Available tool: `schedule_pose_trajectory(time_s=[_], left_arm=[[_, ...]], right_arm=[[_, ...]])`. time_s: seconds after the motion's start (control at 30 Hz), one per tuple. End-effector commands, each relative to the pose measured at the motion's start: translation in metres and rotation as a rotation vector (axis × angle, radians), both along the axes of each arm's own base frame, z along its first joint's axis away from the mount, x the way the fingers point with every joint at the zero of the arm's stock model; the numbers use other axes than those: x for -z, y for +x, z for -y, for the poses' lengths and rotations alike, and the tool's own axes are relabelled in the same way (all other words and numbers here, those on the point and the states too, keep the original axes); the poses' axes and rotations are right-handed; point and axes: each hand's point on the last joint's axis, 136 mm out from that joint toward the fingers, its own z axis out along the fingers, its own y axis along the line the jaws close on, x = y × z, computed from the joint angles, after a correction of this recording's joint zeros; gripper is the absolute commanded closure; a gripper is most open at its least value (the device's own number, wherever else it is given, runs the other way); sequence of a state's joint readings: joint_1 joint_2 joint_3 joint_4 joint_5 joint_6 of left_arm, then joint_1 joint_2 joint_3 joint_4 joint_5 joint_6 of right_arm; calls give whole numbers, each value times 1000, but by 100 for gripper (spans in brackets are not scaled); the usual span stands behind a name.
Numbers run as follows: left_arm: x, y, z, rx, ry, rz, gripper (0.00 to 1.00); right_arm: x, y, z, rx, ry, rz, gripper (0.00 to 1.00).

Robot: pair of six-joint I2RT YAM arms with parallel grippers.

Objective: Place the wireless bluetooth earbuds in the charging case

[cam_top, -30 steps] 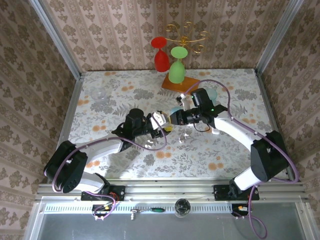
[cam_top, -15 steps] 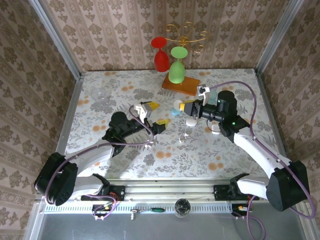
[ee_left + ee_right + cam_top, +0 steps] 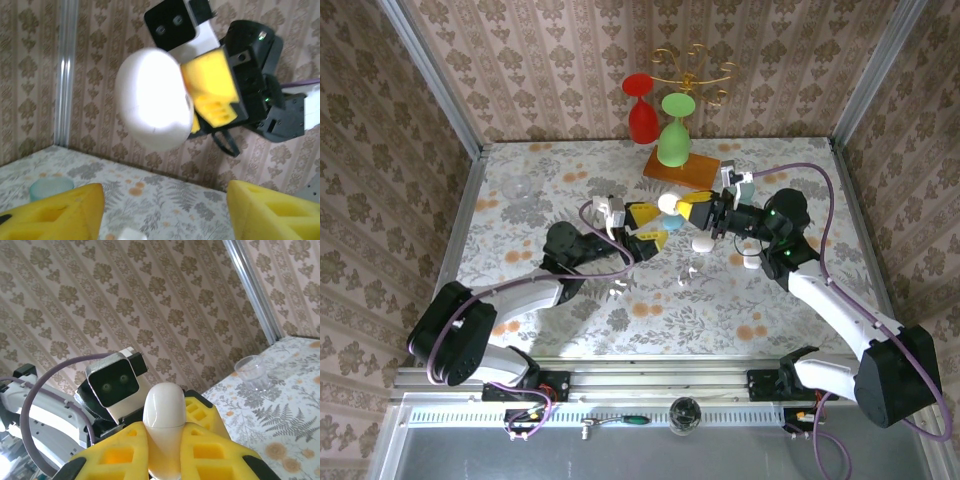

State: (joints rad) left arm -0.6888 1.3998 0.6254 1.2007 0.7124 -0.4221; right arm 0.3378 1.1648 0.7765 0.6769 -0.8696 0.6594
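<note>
Your right claw (image 3: 682,207) pinches the white case (image 3: 667,203) aloft over mid-counter. Your left claw (image 3: 648,226) stands wide and empty, facing it. The earbuds (image 3: 688,270) lie loose on the counter (image 3: 570,180) beneath. Advise: steady the case and bring the left claw in squarely.

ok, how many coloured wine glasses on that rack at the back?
2: a red glass on the left, a green glass just right of it and slightly nearer the arms. None looks hidden.
</note>
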Motion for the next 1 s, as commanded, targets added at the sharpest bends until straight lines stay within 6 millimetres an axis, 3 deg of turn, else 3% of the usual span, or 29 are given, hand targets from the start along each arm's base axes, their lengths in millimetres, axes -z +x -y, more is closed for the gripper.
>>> schedule_pose_trajectory(time_s=[0.0,0.33,0.6,0.73,0.87,0.97], left_arm=[[-35,-14,0,49,-79,88,39],[-55,-24,1,88,-108,127,56],[-56,-29,3,111,-104,145,87],[-47,-27,3,97,-85,167,100],[-36,-21,1,73,-53,191,100],[-22,-12,-2,42,-6,196,100]], right_arm=[[-6,-13,-6,-54,13,65,84],[-5,-21,-10,-81,-6,96,84],[-1,-22,-11,-74,-37,106,83],[-1,-20,-8,-37,-62,105,74],[2,-13,0,54,-125,111,48],[4,-12,5,99,-194,139,39]])
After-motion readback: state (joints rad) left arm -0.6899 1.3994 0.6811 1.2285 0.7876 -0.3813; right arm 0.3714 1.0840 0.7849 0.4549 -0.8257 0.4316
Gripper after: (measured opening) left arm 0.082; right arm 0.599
